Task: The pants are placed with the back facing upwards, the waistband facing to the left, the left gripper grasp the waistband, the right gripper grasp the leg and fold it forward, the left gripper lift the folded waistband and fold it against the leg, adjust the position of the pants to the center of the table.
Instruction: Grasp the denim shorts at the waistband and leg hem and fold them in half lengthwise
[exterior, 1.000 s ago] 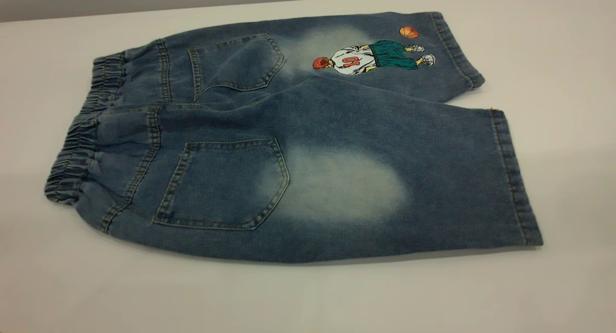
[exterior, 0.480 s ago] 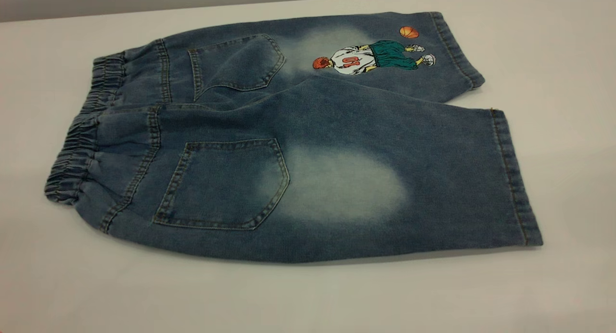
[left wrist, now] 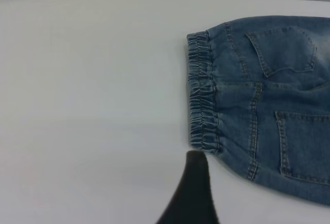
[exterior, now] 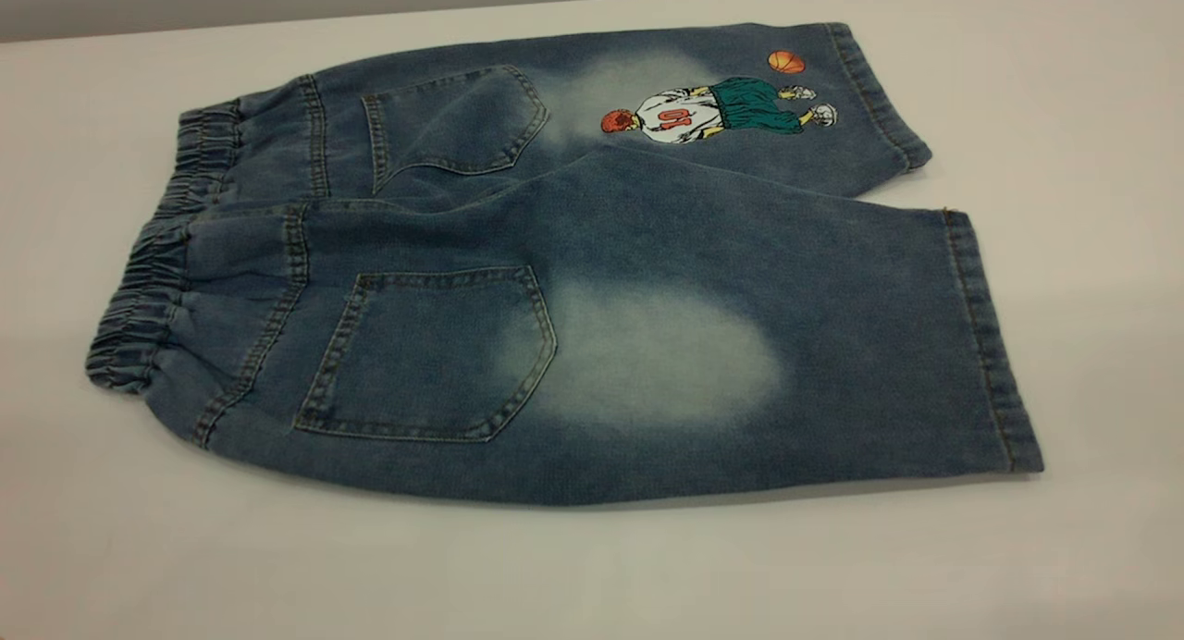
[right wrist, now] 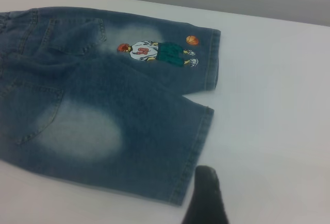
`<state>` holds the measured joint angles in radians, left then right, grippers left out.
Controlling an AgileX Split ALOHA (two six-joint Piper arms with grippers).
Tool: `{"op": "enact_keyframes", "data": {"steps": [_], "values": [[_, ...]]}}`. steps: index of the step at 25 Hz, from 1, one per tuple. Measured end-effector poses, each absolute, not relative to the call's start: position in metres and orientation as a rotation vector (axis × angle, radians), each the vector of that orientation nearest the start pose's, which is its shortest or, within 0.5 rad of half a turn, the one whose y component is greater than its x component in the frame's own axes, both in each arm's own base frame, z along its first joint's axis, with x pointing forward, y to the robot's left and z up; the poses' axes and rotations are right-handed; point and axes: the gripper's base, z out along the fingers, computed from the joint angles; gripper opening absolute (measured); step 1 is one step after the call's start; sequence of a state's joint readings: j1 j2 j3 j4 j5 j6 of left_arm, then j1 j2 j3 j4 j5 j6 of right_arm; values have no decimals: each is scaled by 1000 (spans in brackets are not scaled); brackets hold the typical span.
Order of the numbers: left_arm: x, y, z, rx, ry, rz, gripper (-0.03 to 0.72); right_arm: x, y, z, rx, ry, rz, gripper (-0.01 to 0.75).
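Poised, grip state unclear, left gripper (left wrist: pixel 192 193) beside waistband (left wrist: pixel 202 98), right gripper (right wrist: pixel 206 198) off leg (right wrist: pixel 154 131) hem: pinch both layers squarely before folding pants (exterior: pixel 555 279)

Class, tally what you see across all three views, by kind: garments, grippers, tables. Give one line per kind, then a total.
Garments: 1, the pants
Grippers: 2, left gripper and right gripper
Tables: 1, the table
Total: 4

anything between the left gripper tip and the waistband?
No. In the left wrist view only a short stretch of bare table separates the left gripper from the waistband end of the pants.
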<state>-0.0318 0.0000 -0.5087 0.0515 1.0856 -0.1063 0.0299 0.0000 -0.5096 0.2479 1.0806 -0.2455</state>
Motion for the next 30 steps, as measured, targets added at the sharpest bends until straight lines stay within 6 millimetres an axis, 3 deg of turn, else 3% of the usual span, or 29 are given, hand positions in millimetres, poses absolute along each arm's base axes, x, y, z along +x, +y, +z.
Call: {"op": "enact_keyframes", "data": {"steps": [20,24,30], "values": [[-3,6,284,-120,2043,-23,590,-9,21,283,-254,1998,203,465],[14,7,301,-165,2002,-37,590,-6,23,299,-178,1930,284,465],[66,-2,321,-204,2028,-166,590,30,28,328,-108,1913,399,465]]}}
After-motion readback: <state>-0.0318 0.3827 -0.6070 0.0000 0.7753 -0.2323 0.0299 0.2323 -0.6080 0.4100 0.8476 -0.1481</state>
